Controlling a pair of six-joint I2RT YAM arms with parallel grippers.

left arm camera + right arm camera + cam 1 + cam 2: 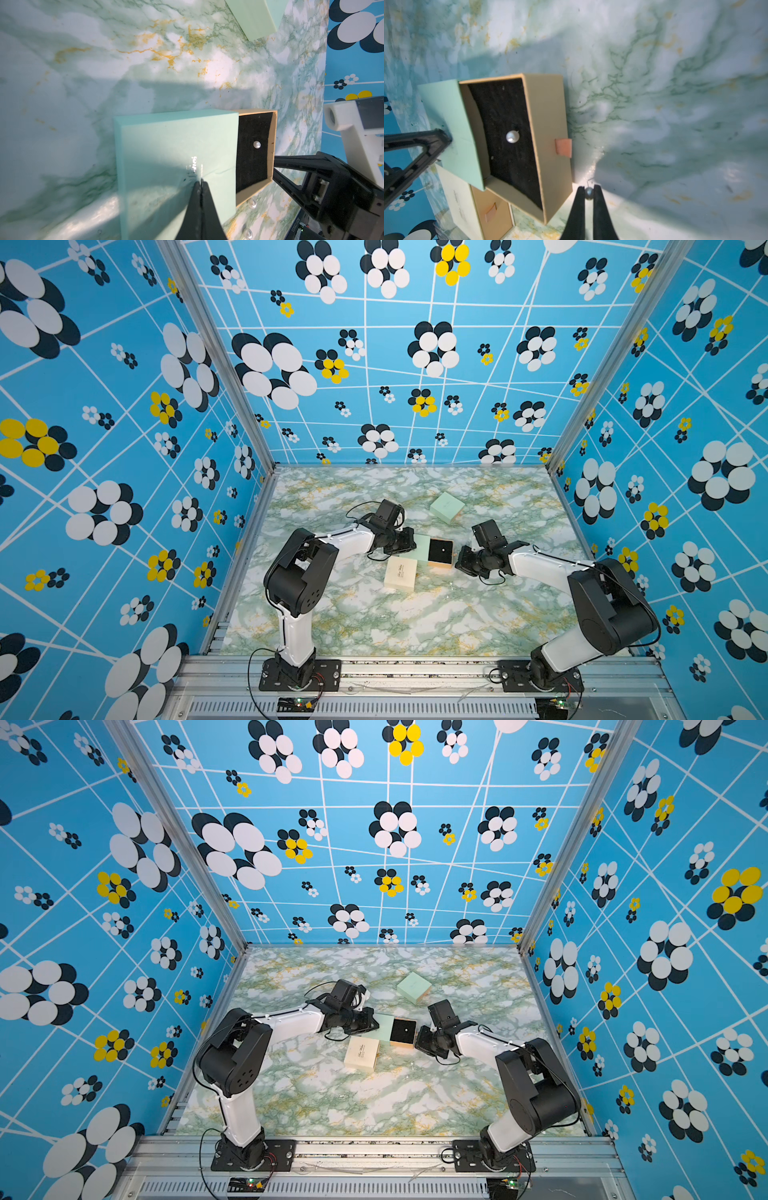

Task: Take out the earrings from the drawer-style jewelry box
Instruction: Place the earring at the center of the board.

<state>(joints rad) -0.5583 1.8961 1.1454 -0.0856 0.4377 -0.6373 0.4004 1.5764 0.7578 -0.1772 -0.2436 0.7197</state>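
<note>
The right gripper (589, 188) is pinching a small pearl earring (589, 193) between its closed fingertips. It is holding the earring close over the marbled table (675, 104), just beside the front corner of the pulled-out drawer (548, 124), so this piece is already out of the box. A second earring (512, 136) is lying on the black lining in the middle of the drawer, apart from the right fingers and needing its own pick. The left gripper (201, 184) is pressing down, jaws shut and empty, on the mint sleeve (176, 155), seemingly steadying the box. In the left wrist view, a pale bead (252, 203) and a second bead (247, 233) are resting on the table beside the drawer's outer wall, probably earrings taken out already. I am judging the task well under way, with the held piece to set down and one left inside.
</note>
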